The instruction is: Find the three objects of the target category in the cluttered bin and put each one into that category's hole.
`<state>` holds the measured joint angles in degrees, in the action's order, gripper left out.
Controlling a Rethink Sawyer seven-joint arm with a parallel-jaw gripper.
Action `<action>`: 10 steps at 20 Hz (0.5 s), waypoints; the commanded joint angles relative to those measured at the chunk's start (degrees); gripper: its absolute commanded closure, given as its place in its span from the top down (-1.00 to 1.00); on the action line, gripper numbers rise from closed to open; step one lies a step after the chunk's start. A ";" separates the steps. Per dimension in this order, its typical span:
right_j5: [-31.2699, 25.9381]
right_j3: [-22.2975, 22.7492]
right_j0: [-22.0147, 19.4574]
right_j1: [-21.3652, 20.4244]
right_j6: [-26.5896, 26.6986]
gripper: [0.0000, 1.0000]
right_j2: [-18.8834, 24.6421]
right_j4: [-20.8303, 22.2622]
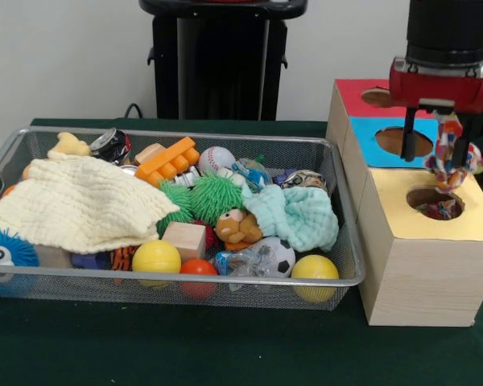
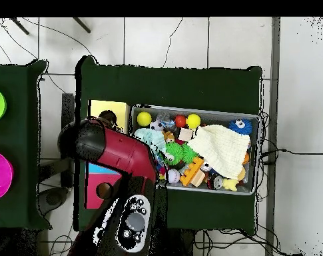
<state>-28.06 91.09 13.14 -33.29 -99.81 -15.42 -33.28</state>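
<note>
My gripper [image 1: 435, 161] hangs over the yellow-topped box [image 1: 475, 217] at the right of the front view. It is open, letting go of a floral cloth piece [image 1: 449, 154], which dangles just above the round hole [image 1: 435, 199]. A second floral piece [image 1: 439, 211] shows inside that hole. The wire mesh bin [image 1: 348, 211] stands to the left of the boxes, full of toys. No other floral piece shows clearly in it. In the overhead view the arm [image 2: 120, 150] hides the gripper; the yellow box top [image 2: 110, 107] and the bin [image 2: 190, 109] show.
A blue-topped box [image 1: 366, 145] and a red-topped box [image 1: 350, 92] stand behind the yellow one. In the bin lie a pale-yellow waffle cloth [image 1: 76, 201], a mint-green cloth [image 1: 294, 215], yellow balls [image 1: 155, 257], a green spiky toy [image 1: 213, 197] and an orange brick [image 1: 167, 159].
</note>
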 commanded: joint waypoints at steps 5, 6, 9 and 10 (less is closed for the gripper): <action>-13.50 1.50 -0.82 -5.99 -10.55 1.00 -0.04 4.82; -13.28 1.47 -1.11 -5.99 -10.41 1.00 0.22 4.90; -13.18 1.27 -1.63 -5.87 -10.24 1.00 0.47 5.43; -13.06 1.30 -1.64 -5.86 -10.31 1.00 0.52 5.52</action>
<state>-35.92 90.85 13.27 -39.05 -99.81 -16.53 -30.15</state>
